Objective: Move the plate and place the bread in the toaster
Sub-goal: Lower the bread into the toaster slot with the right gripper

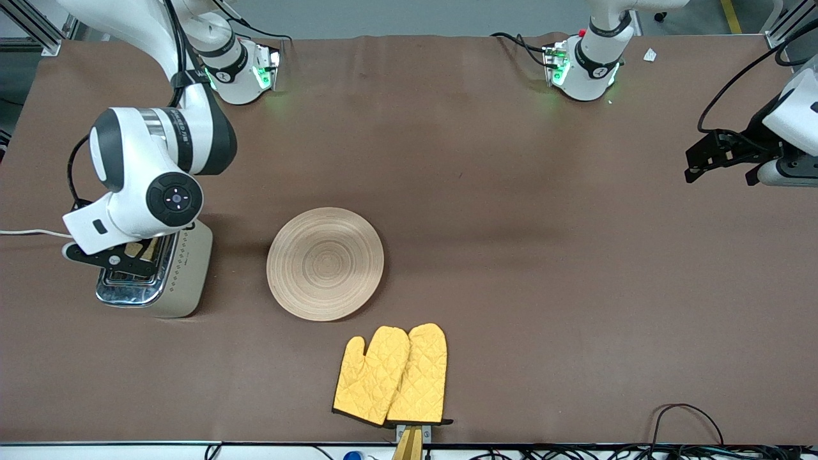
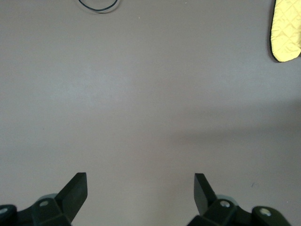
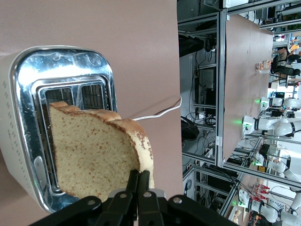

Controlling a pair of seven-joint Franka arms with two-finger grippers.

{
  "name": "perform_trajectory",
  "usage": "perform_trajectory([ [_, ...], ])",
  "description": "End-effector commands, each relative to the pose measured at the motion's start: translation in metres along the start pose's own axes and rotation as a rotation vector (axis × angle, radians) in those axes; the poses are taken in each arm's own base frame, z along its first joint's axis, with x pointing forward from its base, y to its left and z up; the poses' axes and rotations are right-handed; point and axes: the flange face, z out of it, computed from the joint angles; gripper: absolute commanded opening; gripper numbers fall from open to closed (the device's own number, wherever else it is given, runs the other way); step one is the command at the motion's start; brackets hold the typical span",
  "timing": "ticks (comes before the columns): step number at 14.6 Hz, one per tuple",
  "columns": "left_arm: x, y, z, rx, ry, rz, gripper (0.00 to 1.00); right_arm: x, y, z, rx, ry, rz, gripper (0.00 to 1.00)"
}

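Bread (image 3: pixel 96 155) clamped in right gripper (image 3: pixel 139 188) jaws over toaster (image 1: pixel 182 281), plate (image 1: pixel 325 262) beside, mitts (image 1: pixel 393 375) nearer camera, left gripper (image 2: pixel 140 188) released, apparently waiting.

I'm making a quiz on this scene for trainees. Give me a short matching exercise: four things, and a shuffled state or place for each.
1 bread
2 plate
3 left gripper
4 yellow oven mitts

A open, over bare table
B nearest the front camera
C bare, beside the toaster
D pinched in the right gripper over the toaster

Pairs: 1-D, 2-C, 3-A, 4-B
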Motion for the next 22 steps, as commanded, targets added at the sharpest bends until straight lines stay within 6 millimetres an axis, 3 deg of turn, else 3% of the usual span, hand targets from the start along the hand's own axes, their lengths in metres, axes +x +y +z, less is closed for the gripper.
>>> perform_trajectory([
  [1, -0.001, 0.002, -0.004, 0.022, 0.006, -0.006, 1.0, 0.006, 0.001, 0.01, -0.029, 0.002, -0.004, 0.0],
  [11, -0.001, 0.002, -0.003, 0.022, 0.005, -0.006, 1.0, 0.007, -0.013, 0.026, -0.063, 0.011, -0.044, 0.0],
  [16, -0.001, 0.001, -0.003, 0.022, 0.005, -0.007, 1.0, 0.016, -0.011, 0.041, -0.062, 0.018, -0.042, 0.0],
  [22, -0.001, 0.001, -0.003, 0.022, 0.005, -0.007, 1.0, 0.028, -0.024, 0.058, -0.037, 0.038, -0.054, 0.01],
])
